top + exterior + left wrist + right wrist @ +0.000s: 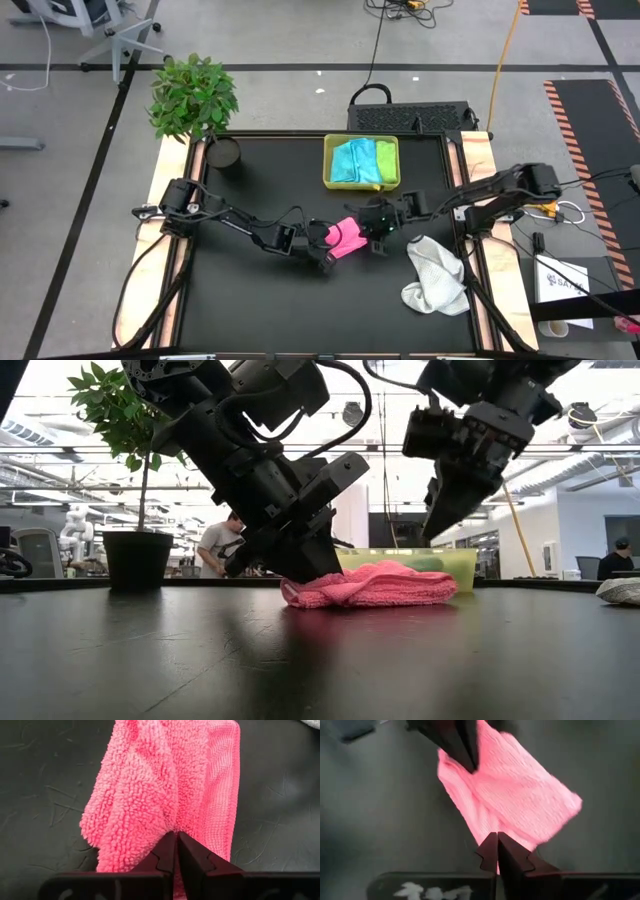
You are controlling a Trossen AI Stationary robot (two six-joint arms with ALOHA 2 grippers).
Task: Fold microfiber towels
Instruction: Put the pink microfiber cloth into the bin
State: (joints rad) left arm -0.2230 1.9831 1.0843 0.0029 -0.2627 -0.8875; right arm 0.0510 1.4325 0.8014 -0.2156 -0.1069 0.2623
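At the centre of the high view we see the pink towel (348,238) folded on the black table (240,300), the left gripper (322,240) pinching its left edge. The right gripper (378,232), fingers together, holds nothing, just right of it.

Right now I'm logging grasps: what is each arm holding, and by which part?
The left gripper is shut on the pink towel's edge. The right gripper is shut above the towel, holding nothing.
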